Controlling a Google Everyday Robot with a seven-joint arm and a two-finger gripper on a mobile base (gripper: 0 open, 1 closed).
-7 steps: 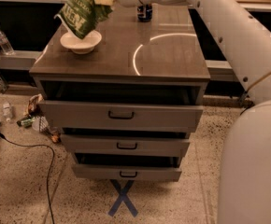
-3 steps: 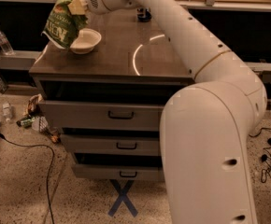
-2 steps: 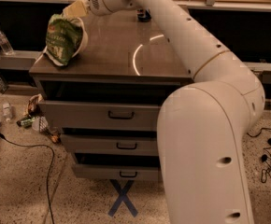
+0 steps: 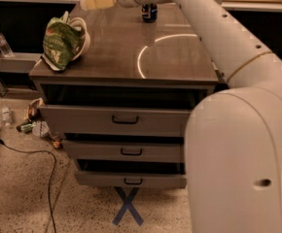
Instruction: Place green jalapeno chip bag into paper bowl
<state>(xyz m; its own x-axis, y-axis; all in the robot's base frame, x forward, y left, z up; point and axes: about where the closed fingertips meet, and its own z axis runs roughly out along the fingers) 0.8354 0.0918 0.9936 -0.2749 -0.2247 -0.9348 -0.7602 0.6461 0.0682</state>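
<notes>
The green chip bag (image 4: 61, 42) slumps in the tipped paper bowl (image 4: 85, 33) at the worktop's (image 4: 175, 57) front-left corner. The gripper (image 4: 98, 0) hovers near the back edge, holding nothing; whether it is spread cannot be told. Withdrawing well likely means clearing the soda can (image 4: 149, 12).

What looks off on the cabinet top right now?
The paper bowl is tipped up on its side at the left edge of the cabinet, with the green jalapeno chip bag lying against it rather than sitting in an upright bowl. The gripper is above and apart from both.
</notes>
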